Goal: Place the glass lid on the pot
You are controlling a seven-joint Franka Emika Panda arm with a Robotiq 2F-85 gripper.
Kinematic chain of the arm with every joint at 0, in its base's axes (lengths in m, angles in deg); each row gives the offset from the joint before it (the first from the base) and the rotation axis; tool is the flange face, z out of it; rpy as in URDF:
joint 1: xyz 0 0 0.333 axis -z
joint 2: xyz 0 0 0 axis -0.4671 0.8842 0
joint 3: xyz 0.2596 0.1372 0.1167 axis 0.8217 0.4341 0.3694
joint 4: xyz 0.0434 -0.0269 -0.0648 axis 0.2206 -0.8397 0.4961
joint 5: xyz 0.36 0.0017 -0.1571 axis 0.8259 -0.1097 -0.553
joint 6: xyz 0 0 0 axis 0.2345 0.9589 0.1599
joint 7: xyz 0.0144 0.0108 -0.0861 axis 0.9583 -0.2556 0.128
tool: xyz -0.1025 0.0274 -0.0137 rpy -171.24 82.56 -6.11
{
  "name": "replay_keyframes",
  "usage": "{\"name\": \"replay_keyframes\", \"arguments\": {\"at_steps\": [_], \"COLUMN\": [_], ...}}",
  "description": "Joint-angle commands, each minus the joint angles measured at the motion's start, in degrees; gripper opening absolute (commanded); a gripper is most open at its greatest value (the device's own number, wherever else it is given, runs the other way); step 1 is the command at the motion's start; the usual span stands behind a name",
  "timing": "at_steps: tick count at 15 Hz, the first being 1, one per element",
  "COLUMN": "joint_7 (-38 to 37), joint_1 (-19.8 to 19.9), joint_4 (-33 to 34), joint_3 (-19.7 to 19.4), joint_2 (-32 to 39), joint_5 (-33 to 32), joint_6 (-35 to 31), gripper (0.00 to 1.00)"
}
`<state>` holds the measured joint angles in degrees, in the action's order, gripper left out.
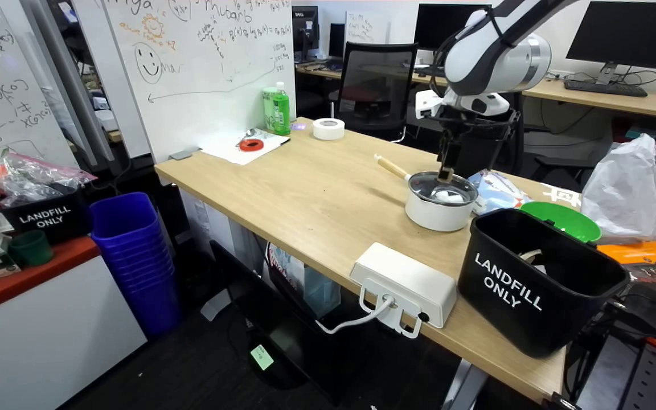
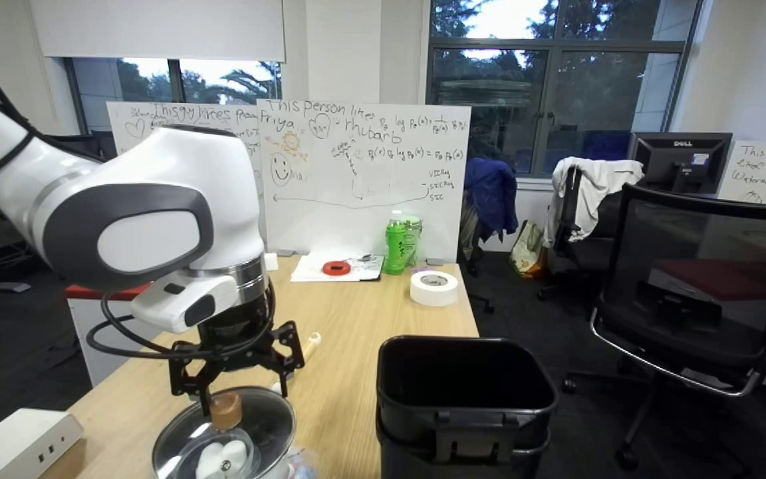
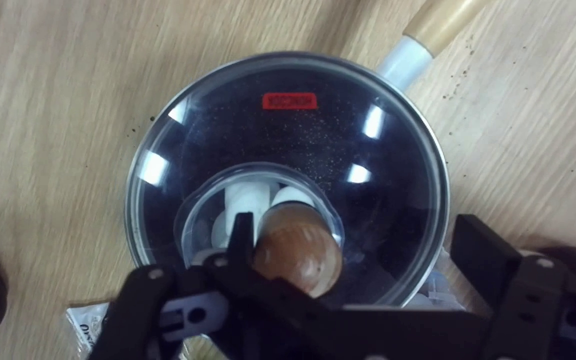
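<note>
The glass lid (image 1: 422, 184) lies flat across the top of the white pot (image 1: 437, 215) in an exterior view. It also shows in an exterior view (image 2: 268, 414) and the wrist view (image 3: 288, 140), with a brown wooden knob (image 3: 298, 250). White pieces in a clear round dish show through the glass. The pot's wooden handle (image 3: 440, 22) points away at upper right in the wrist view; the pot's body is mostly hidden there. My gripper (image 3: 356, 221) is open over the lid. Its left finger is close beside the knob; its right finger stands well apart. I cannot tell whether the left finger touches.
A black landfill bin (image 1: 504, 285), a white box (image 1: 402, 279) and a green bowl (image 1: 561, 221) stand near the pot. A plastic packet (image 1: 496, 191) lies close beside it. Another black bin (image 2: 466, 399) stands alongside the table. A tape roll (image 2: 433, 289) is farther off.
</note>
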<state>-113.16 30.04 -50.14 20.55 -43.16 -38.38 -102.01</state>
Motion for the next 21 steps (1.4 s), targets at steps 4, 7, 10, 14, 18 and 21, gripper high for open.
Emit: {"name": "replay_keyframes", "arguments": {"at_steps": [4, 7, 10, 14, 18, 21], "joint_7": [4.73, 10.03, 17.00, 18.66, 18.17, 18.16], "joint_1": [0.98, 1.63, 2.53, 2.20, 2.05, 2.07], "joint_4": [-4.46, -6.51, -8.74, -8.40, -8.28, -8.28], "joint_3": [0.74, 1.35, 2.03, 1.20, 1.32, 1.32], "joint_2": [-6.49, -10.17, -13.77, -14.38, -14.00, -14.00], "joint_5": [-1.04, -0.22, 1.14, 0.14, 0.10, 0.10], "joint_6": [0.73, 2.40, 6.70, 10.58, 10.35, 10.33], "gripper": [1.00, 1.00, 1.00, 1.00, 1.00, 1.00]}}
